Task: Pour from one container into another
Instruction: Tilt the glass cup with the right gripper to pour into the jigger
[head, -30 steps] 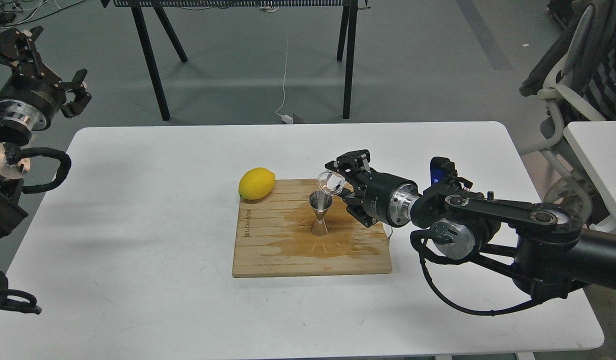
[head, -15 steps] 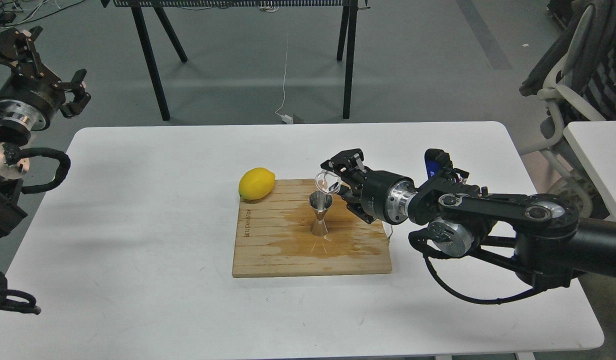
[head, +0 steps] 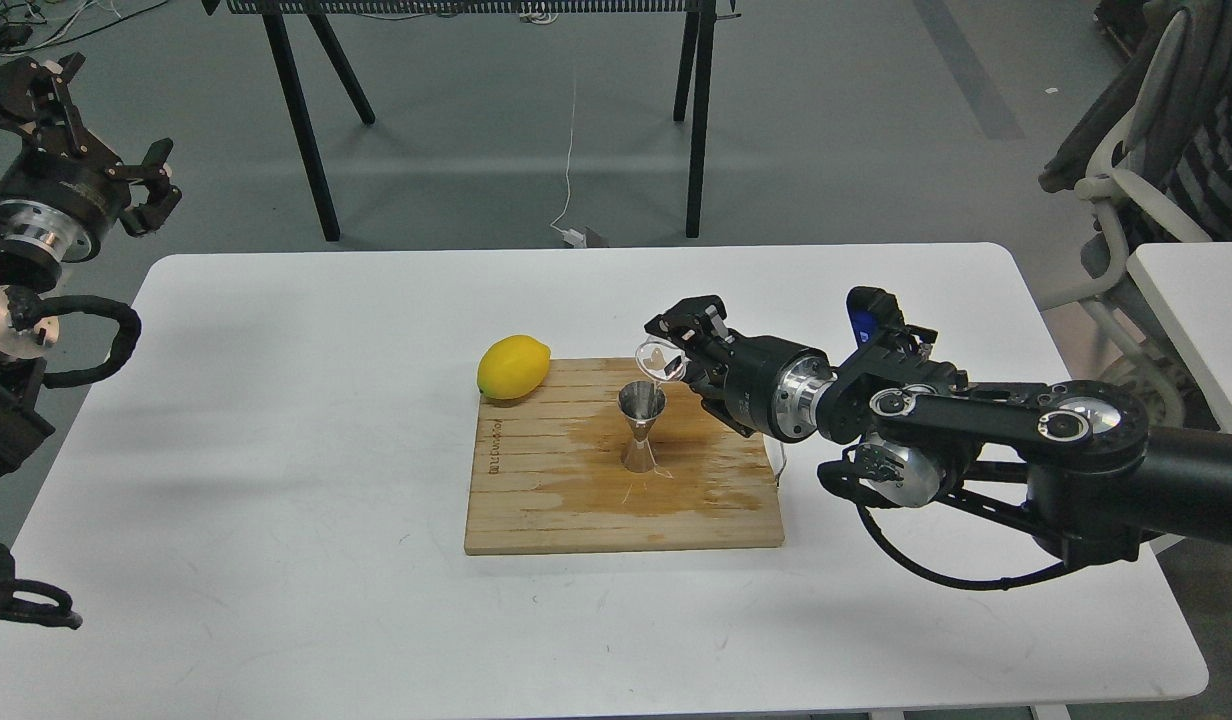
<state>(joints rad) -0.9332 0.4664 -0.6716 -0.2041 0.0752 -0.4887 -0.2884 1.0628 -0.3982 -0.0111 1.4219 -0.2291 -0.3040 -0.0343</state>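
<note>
I am gripping the glass cup [head: 659, 360] in my right tool [head: 676, 345], tipping it over the jigger [head: 641, 428] so its contents are falling inside.

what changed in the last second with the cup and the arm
The right hand rolled further over, tipping the glass cup more steeply above the jigger and shifting slightly left. It kept its grip. The jigger, lemon, wooden board and raised left hand stayed put.

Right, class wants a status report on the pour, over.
Right gripper shut on glass cup, tipped above jigger. Left gripper open, off table. Lemon clear of pour; board wet.
</note>
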